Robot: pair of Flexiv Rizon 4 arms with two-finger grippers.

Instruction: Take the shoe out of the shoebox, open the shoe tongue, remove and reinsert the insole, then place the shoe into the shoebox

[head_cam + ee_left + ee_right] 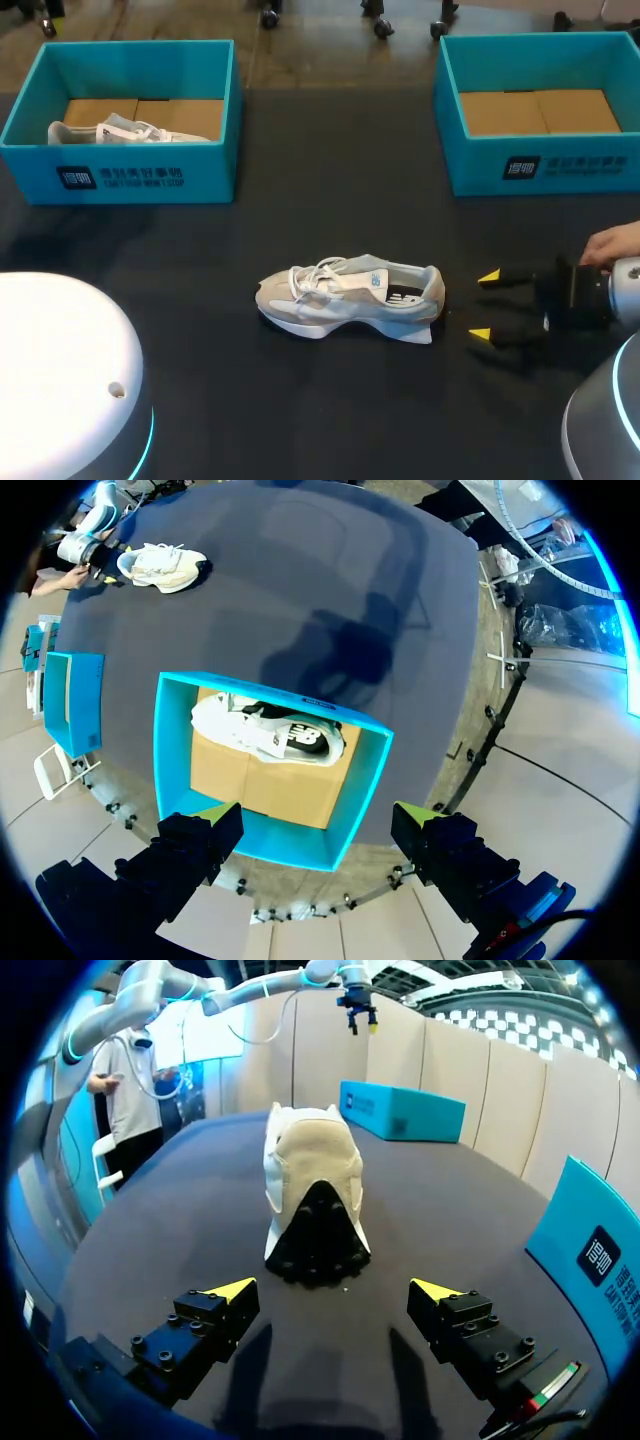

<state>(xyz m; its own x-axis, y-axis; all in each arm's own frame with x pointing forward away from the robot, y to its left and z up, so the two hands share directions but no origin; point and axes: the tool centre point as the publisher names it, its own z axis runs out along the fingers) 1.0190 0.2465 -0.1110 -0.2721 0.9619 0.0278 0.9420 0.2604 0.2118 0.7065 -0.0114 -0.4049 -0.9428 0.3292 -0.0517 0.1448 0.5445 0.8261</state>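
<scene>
right wrist view: shoe (312, 1200) upright on its sole just ahead of the right gripper (335, 1290), heel facing it, fingers apart, nothing held. looks light, with a soft upper and a stiffer heel and sole, so i'd pinch the heel collar. left gripper (315, 815) also apart, high over a shoebox (290, 842).

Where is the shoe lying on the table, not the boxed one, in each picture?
Head view: shoe mid-table, heel toward the right gripper.
Left wrist view: shoe far beyond the shoebox, beside the right gripper.
Right wrist view: shoe just ahead of the right gripper.
Shared landmark: the right gripper.
</scene>
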